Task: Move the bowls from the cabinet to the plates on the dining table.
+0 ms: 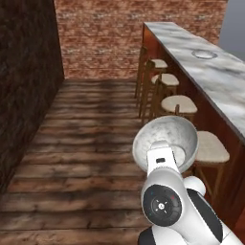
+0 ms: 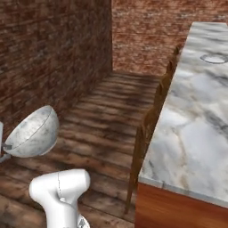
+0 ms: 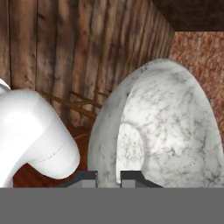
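Note:
A pale grey-white speckled bowl hangs tilted in the air over the wooden floor, left of the dining table. My gripper is shut on the bowl, one fingertip on each side of its rim. From the right base view the bowl is at the far left, well apart from the dining table. On the far end of the marble top lies a round plate, also seen from the right side as a plate. The cabinet is out of view.
A row of wooden stools with pale seats lines the table's near side, the closest stool right beside the bowl. Brick walls close the left and far sides. Open plank floor stretches left of the arm.

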Available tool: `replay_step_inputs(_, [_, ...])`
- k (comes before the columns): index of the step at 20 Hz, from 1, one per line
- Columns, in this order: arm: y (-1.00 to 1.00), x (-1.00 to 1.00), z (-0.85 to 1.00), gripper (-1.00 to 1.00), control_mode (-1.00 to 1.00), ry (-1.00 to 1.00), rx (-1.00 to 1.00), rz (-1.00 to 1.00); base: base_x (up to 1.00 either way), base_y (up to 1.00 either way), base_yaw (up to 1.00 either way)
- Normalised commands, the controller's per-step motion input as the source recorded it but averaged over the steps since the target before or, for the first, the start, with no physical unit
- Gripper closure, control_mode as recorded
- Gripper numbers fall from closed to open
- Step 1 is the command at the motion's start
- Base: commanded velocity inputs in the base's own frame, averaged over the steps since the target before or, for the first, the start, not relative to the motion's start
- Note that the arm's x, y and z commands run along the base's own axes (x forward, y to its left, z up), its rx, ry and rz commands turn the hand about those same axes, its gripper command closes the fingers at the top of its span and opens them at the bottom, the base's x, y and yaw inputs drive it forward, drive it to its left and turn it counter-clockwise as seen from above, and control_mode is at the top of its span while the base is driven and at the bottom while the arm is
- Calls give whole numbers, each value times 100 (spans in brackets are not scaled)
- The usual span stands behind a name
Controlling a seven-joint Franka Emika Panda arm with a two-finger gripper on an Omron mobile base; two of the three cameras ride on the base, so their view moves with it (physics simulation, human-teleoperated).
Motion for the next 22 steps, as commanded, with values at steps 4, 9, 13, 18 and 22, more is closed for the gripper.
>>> replay_step_inputs(4, [0,0,0,100,100,0,0,0,100,37,-34])
replay_step_inputs(9, [0,0,0,100,100,0,0,0,93,49,-29])
replay_step_inputs(13, [0,0,0,100,100,0,0,0,91,64,-27])
replay_step_inputs(18, [0,0,0,100,100,0,0,0,89,86,-24])
replay_step_inputs(22, [0,0,0,100,100,0,0,0,89,76,-24])
